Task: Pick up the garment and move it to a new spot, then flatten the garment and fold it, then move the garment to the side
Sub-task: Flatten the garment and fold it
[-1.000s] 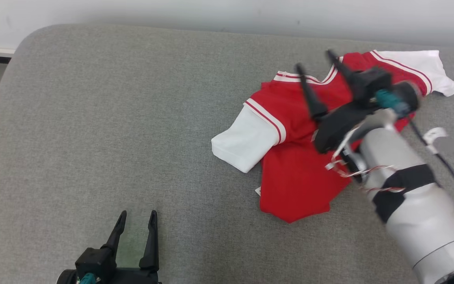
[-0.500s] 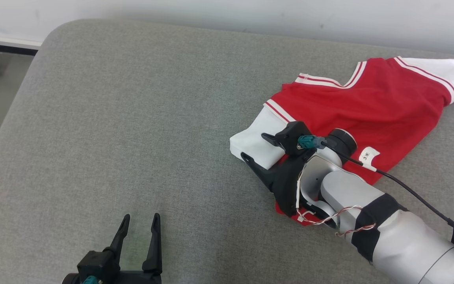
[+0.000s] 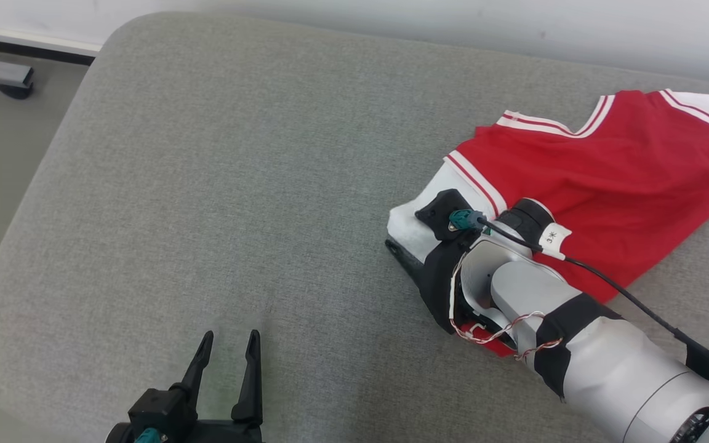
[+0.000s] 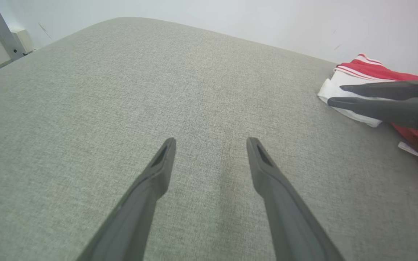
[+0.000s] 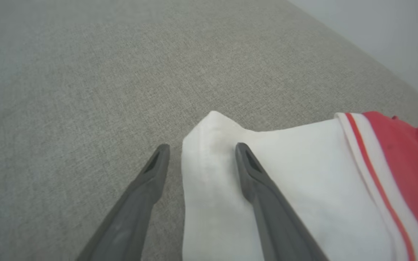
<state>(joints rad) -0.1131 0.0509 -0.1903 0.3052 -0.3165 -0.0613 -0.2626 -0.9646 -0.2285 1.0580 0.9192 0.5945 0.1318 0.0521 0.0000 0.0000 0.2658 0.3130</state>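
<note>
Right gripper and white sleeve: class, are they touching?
Cannot tell. Right wrist view: the right gripper straddles the edge of the white sleeve, one finger over it; no contact or gap shows plainly.

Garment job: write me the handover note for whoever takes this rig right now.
Left gripper: open, empty, over bare grey cushion near its front edge.
Right gripper: open, low, one finger over the white sleeve and one beside it, straddling the sleeve's edge; nothing gripped.
Garment: red shirt, rumpled, on the cushion's right side, not lifted.
Done: right arm is in place for a grasp.
To do: close on the sleeve, carry the garment to a new spot, flatten, fold, set aside.
</note>
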